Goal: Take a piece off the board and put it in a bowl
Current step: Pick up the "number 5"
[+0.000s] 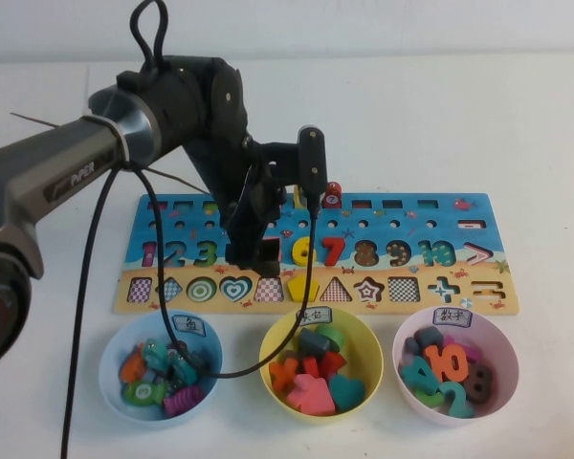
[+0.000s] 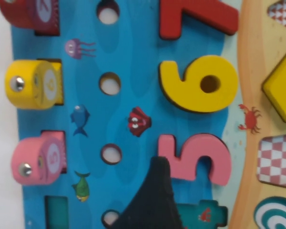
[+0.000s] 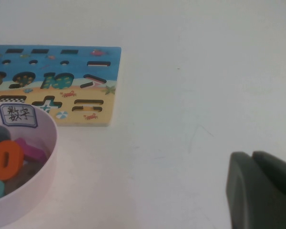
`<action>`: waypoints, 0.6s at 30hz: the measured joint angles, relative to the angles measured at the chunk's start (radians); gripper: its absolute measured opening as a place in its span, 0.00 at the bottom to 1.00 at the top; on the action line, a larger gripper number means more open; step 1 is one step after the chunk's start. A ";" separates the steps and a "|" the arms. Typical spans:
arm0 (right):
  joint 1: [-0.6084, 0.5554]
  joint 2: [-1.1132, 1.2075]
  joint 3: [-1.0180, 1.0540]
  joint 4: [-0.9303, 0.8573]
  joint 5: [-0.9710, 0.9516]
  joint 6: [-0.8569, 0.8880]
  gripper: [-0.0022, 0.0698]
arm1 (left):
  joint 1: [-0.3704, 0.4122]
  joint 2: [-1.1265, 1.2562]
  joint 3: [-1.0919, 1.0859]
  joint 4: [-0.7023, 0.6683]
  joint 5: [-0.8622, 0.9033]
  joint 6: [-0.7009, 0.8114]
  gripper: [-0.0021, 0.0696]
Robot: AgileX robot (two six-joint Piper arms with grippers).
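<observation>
The pink "5" (image 2: 195,160) lies in its slot on the board (image 2: 90,86), between the yellow "6" (image 2: 198,83) and an empty teal slot. My left gripper (image 1: 258,251) hangs low over the board (image 1: 411,215) and hides the "5" in the high view. It is open; one black finger (image 2: 152,200) sits beside the "5", the other is out of frame. The pale pink bowl (image 1: 505,337) stands at the front right and holds several numerals. My right gripper (image 3: 252,157) is shut and empty over bare table right of the board (image 3: 109,62), near the pink bowl (image 3: 50,138).
A yellow bowl (image 1: 268,349) and a light blue bowl (image 1: 110,363) with pieces stand in front of the board. The red "7" (image 1: 333,251) sits right of the "6" (image 1: 301,251). Yellow (image 2: 33,83) and pink (image 2: 38,160) pegs stand along the board's far row.
</observation>
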 joint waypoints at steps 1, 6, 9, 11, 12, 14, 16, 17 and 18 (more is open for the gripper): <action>0.000 0.000 0.000 0.000 0.000 0.000 0.01 | 0.000 0.002 0.000 0.001 -0.009 0.000 0.88; 0.000 0.000 0.000 0.000 0.000 0.000 0.01 | 0.000 0.032 0.000 0.004 -0.034 0.000 0.88; 0.000 0.000 0.000 0.000 0.000 0.000 0.01 | 0.004 0.047 0.000 0.004 -0.035 0.000 0.88; 0.000 0.000 0.000 0.000 0.000 0.000 0.01 | 0.008 0.053 0.000 0.004 -0.041 0.000 0.88; 0.000 0.000 0.000 0.000 0.000 0.000 0.01 | 0.010 0.056 0.000 0.004 -0.043 0.000 0.88; 0.000 0.000 0.000 0.000 0.000 0.000 0.01 | 0.015 0.059 0.000 0.004 -0.052 0.000 0.88; 0.000 0.000 0.000 0.000 0.000 0.000 0.01 | 0.017 0.059 0.000 0.002 -0.058 0.000 0.88; 0.000 0.000 0.000 0.000 0.000 0.000 0.01 | 0.019 0.059 0.000 0.002 -0.060 0.000 0.88; 0.000 0.000 0.000 0.000 0.000 0.000 0.01 | 0.019 0.059 0.000 0.002 -0.063 0.000 0.88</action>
